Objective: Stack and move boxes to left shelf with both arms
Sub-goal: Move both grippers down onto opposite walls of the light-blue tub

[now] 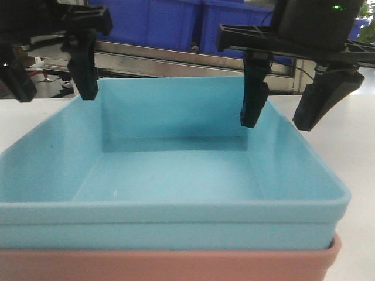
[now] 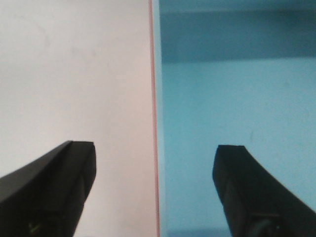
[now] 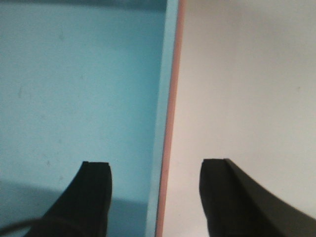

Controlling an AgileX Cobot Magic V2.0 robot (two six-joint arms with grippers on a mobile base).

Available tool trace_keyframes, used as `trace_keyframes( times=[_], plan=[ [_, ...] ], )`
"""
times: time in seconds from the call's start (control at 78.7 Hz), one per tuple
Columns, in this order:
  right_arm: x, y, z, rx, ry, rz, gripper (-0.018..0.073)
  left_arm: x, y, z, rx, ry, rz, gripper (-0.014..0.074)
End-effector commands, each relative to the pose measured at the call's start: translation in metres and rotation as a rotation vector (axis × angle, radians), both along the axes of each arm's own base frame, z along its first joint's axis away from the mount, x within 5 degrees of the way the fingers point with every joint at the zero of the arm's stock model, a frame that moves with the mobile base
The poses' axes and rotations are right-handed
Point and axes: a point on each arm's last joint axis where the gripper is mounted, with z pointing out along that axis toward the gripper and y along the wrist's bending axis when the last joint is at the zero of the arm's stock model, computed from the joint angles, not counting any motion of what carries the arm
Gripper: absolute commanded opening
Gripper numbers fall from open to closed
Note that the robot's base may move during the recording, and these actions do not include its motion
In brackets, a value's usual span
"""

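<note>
- Blue box (image 1: 176,175): empty, open side up, nested in the pink box. Stacking looks done.
- Pink box (image 1: 176,266): underneath, with only its rim showing. It sits on the desk close under the camera.
- Left gripper (image 1: 54,93): jaws spread and holding nothing. One finger is inside the blue box and one outside over the desk, straddling the left wall, apparently ready to pinch both rims.
- Right gripper (image 1: 276,124): also open, astride the right wall. The mirrored position suits a level two-armed lift.
- Desk (image 1: 357,152): white, carries the stack.
- Steel rail (image 1: 176,64), dark blue bins (image 1: 152,23): beyond the desk's far edge. The left shelf cannot be made out.
</note>
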Motion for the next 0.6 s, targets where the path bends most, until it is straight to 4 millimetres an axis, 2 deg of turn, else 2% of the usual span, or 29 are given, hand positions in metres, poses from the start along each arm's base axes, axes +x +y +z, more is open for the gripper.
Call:
trace_keyframes(
  times=[0.0, 0.127, 0.254, 0.585],
  plan=[
    [-0.002, -0.001, 0.022, 0.028, -0.068, 0.011, 0.0456, -0.005, -0.006, 0.010, 0.012, 0.008, 0.035, 0.0395],
    [-0.002, -0.001, 0.020, 0.023, -0.051, 0.001, 0.0456, -0.005, -0.010, -0.004, 0.030, 0.109, 0.059, 0.0395],
    [-0.002, 0.001, 0.013, 0.002, -0.016, 0.004, 0.0455, -0.006, -0.012, -0.005, 0.009, 0.131, 0.065, 0.0395],
    [-0.009, 0.023, 0.000, -0.069, -0.015, -0.001, 0.0445, -0.014, -0.014, -0.017, -0.011, 0.210, 0.046, 0.0395]
  ],
)
